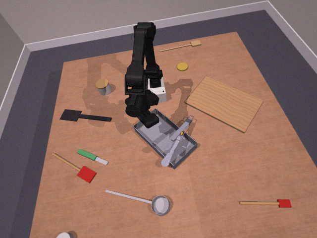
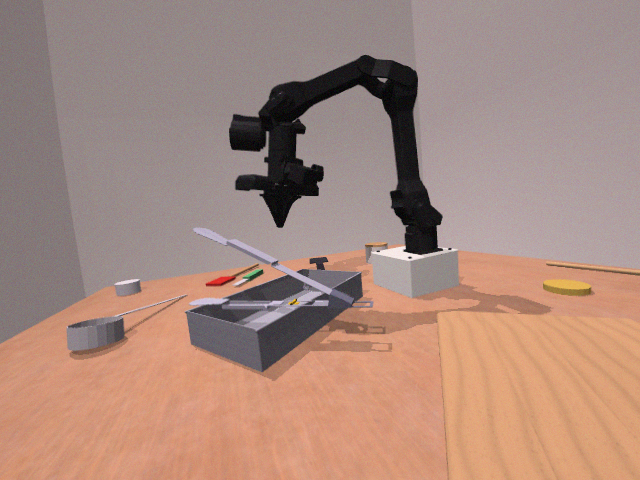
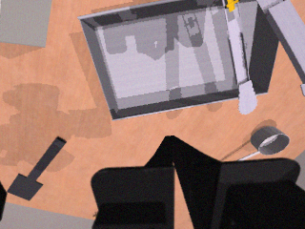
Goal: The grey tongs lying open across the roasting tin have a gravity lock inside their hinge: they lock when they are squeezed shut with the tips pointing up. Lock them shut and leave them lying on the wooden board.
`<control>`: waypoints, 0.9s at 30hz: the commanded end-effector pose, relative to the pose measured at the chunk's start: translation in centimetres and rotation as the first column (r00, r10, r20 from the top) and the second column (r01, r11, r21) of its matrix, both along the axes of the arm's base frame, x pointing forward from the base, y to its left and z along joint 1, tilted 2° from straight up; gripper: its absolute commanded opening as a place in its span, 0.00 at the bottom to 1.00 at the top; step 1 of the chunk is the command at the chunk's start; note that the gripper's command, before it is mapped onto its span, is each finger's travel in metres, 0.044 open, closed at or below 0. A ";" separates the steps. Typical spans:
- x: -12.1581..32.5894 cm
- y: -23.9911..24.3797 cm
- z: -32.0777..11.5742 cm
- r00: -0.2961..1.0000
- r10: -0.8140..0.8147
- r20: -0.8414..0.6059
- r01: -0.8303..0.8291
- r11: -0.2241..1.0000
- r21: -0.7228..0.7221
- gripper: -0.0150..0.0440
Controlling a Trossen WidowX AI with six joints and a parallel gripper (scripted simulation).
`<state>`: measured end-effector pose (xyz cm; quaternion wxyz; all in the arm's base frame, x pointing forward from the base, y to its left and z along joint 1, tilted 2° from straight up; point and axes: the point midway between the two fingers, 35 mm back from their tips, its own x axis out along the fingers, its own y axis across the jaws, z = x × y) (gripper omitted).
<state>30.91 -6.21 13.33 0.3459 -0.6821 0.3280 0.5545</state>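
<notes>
The grey tongs [image 1: 175, 147] [image 2: 253, 251] [image 3: 236, 45] lie open across the roasting tin [image 1: 145, 131] [image 2: 222, 335] [image 3: 191, 103]. In the exterior view one arm lies low along the tin's rim and the other slants up, its paddle-shaped end raised. A wire loop sticks out past the tin at the other end; a small yellow part shows on the tongs. My gripper [image 2: 280, 225] [image 3: 169, 139] points down, shut and empty, in the air above the tin's end nearer my base, not touching the tongs. The wooden board [image 1: 225, 102] [image 2: 537, 387] bears nothing.
A black spatula [image 1: 86, 117] [image 3: 43, 162] and a lidded jar [image 1: 103, 87] lie left of the arm. A green-handled tool [image 1: 86, 154], a red spatula [image 1: 86, 174] and a ladle [image 1: 160, 205] [image 3: 270, 139] are farther out. A yellow disc [image 1: 182, 66] lies behind the board.
</notes>
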 end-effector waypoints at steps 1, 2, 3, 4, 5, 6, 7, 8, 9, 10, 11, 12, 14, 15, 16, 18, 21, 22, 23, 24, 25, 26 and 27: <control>1.3 6.4 -1.5 0.973 0.223 -0.057 -0.221 0.975 0.032 0.00; 1.4 8.1 -1.9 0.959 0.275 -0.070 -0.272 0.961 0.039 0.00; 1.4 9.7 -2.4 0.941 0.327 -0.085 -0.324 0.945 0.049 0.00; 1.4 11.1 -2.7 0.923 0.371 -0.098 -0.368 0.928 0.055 0.00; 1.3 11.9 -3.0 0.911 0.398 -0.105 -0.394 0.917 0.060 0.00; 1.3 12.2 -3.0 0.907 0.407 -0.107 -0.402 0.913 0.061 0.00; 1.3 12.2 -3.0 0.907 0.407 -0.107 -0.402 0.913 0.061 0.00; 1.3 12.2 -3.0 0.907 0.407 -0.107 -0.402 0.913 0.061 0.00; 1.3 12.2 -3.0 0.907 0.407 -0.107 -0.402 0.913 0.061 0.00; 1.3 12.2 -3.0 0.907 0.407 -0.107 -0.402 0.913 0.061 0.00; 1.3 12.2 -3.0 0.907 0.407 -0.107 -0.402 0.913 0.061 0.00; 1.3 12.2 -3.1 0.907 0.407 -0.107 -0.402 0.913 0.061 0.00; 1.3 12.2 -3.2 0.907 0.407 -0.107 -0.402 0.914 0.061 0.00; 1.3 12.2 -3.3 0.907 0.407 -0.107 -0.402 0.914 0.061 0.00; 1.3 12.2 -3.4 0.907 0.407 -0.108 -0.402 0.914 0.061 0.00; 1.4 12.2 -3.7 0.907 0.406 -0.108 -0.402 0.914 0.061 0.00; 1.4 12.2 -4.2 0.907 0.406 -0.108 -0.402 0.914 0.061 0.00; 1.4 12.2 -4.4 0.907 0.406 -0.108 -0.402 0.914 0.061 0.00; 1.5 12.2 -4.6 0.907 0.406 -0.108 -0.402 0.914 0.062 0.00; 1.5 12.2 -4.7 0.907 0.406 -0.108 -0.402 0.914 0.062 0.00; 1.5 12.2 -4.9 0.907 0.406 -0.108 -0.402 0.914 0.062 0.00; 1.5 12.2 -5.0 0.907 0.406 -0.108 -0.401 0.914 0.062 0.00; 1.5 12.3 -5.2 0.907 0.406 -0.108 -0.401 0.914 0.062 0.00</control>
